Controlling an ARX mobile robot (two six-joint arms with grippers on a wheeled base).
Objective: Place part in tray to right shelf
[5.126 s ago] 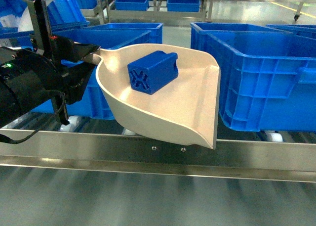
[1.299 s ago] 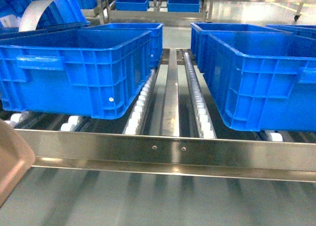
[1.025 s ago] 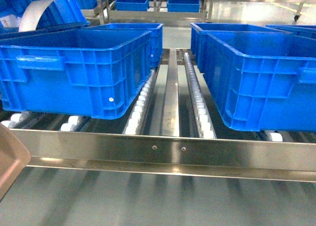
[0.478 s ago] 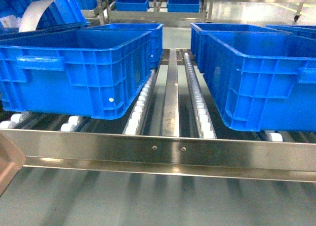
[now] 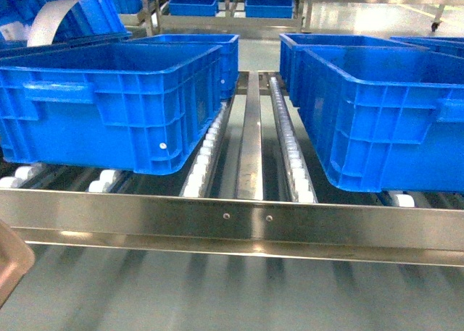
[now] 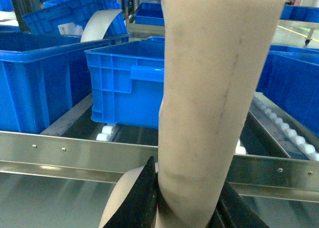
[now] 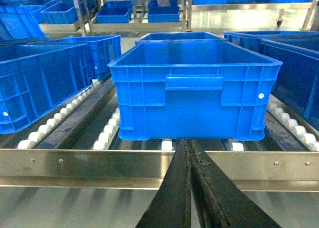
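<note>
Only a beige corner of the tray [image 5: 10,262] shows in the head view, at the bottom left edge, below the right shelf's steel front rail [image 5: 239,219]. In the left wrist view the tray's thick handle [image 6: 209,88] rises up the middle of the picture. My left gripper [image 6: 188,188] is shut on its base, one black finger [image 6: 144,193] on each side. The part is out of view. My right gripper [image 7: 188,143] is shut with nothing in it, in front of the shelf's rail [image 7: 99,163] and pointing at a blue crate [image 7: 194,88].
Two large blue crates [image 5: 109,103] [image 5: 384,106] sit on the shelf's roller lanes, with a bare lane of white rollers [image 5: 290,153] between them. More crates and racks stand behind. A smooth steel surface [image 5: 232,295] lies below the rail.
Five seconds ago the tray with the part hung over the shelf rail. Over the last second its beige corner has slid down and left, almost out of the head view.
</note>
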